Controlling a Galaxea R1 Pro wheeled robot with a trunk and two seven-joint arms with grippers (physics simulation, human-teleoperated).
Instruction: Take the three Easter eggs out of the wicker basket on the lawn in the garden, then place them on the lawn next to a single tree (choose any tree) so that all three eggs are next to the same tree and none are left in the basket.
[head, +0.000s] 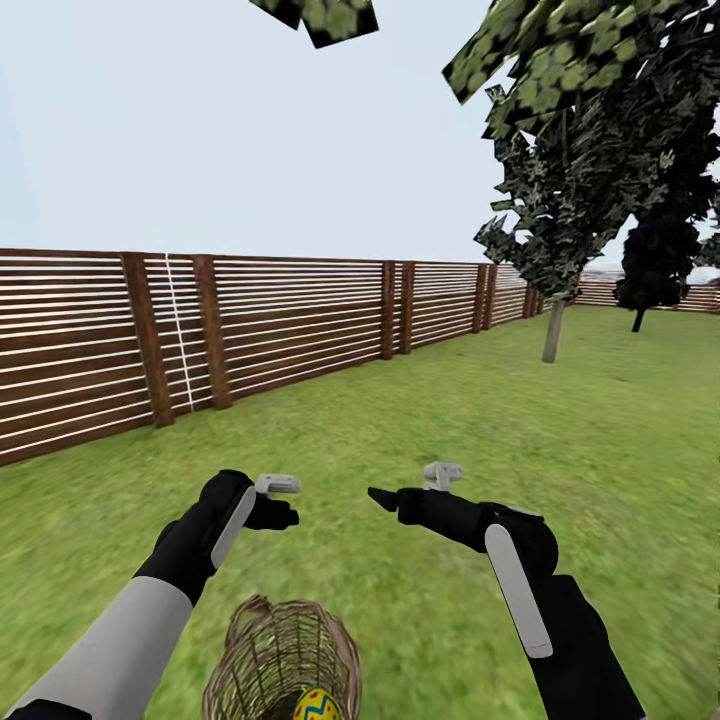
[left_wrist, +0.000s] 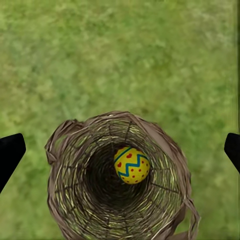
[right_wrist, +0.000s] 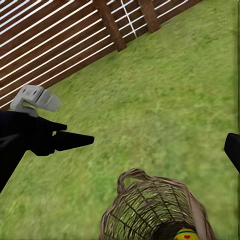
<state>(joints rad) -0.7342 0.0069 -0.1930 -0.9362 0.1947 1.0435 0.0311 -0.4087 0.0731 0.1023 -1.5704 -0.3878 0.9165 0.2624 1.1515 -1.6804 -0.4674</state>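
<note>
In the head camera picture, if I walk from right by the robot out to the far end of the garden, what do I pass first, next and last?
Basket with an egg → the two grippers, left and right → open lawn → thin-trunked tree → fence.

Bright, even daylight; no cast shadows; soft blur on lawn (head: 560, 440); blocky foliage.

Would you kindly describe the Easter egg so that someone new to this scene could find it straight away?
Start from the brown slat fence bordering the lawn, then come down to the wicker basket just before the robot, below its left gripper and right gripper. Inside lies the Easter egg: bright yellow with red marks and blue-green zigzag bands, the one vivid thing against tan weave.
</note>
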